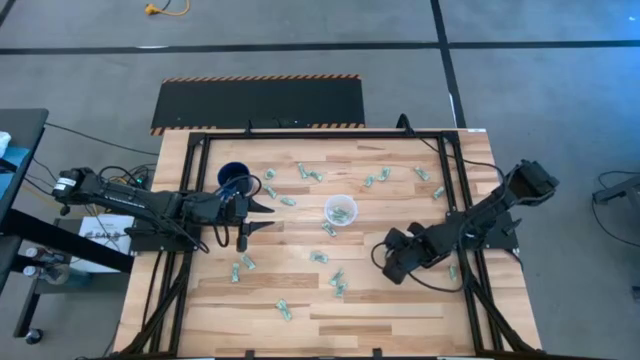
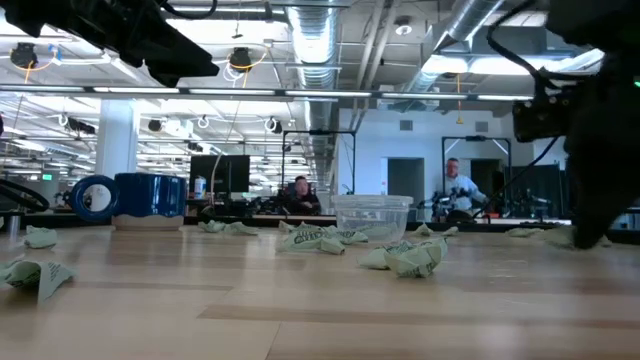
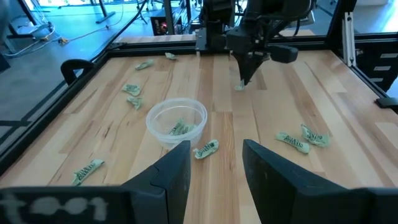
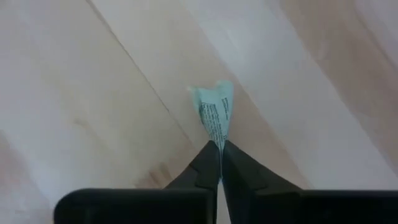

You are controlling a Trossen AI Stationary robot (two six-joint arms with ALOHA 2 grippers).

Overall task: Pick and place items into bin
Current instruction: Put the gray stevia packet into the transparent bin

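Several small green-and-white wrapped items lie scattered over the wooden table. The bin, a clear plastic cup, stands near the table's middle with an item inside it. My right gripper is right of the cup and nearer the front edge. It points steeply down and is shut on one item. My left gripper hangs open and level above the table, left of the cup, with nothing between its fingers. My right gripper pinches one end of the item's crinkly wrapper between its two fingertips. The fingers come from above, slanting steeply down. The rest of the item sticks out past the tips, down at the table's surface. Whether it is lifted clear cannot be told.
A dark blue handled mug stands at the far left, beside my left gripper. Black frame rails run along the table's sides. Loose items lie around the cup. People sit in the room beyond.
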